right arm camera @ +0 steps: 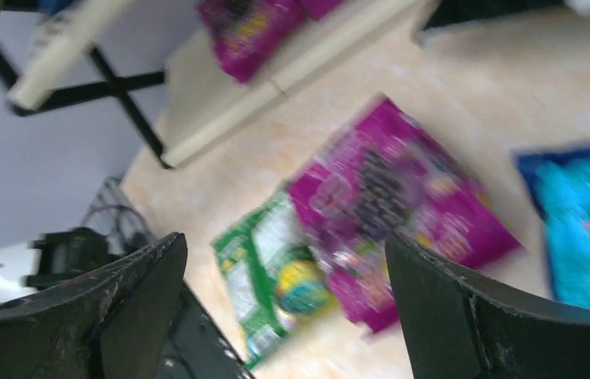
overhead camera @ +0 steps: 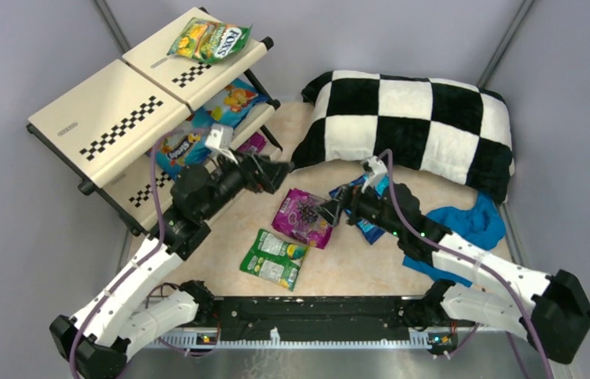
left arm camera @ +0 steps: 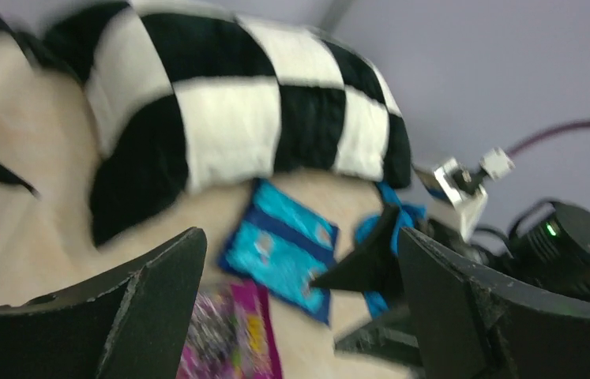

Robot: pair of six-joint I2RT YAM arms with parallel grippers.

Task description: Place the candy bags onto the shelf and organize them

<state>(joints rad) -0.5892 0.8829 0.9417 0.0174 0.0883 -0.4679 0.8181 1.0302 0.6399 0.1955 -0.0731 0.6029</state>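
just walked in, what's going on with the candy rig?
Mid-sort. Both grippers are open and empty. The right gripper hovers at the edge of a magenta bag lying on the table, with a green-white bag beside it and a blue bag near the right arm. The left gripper sits beside the shelf, facing the pillow. On the shelf, the FOX'S bag lies on top and blue bags on the tier below.
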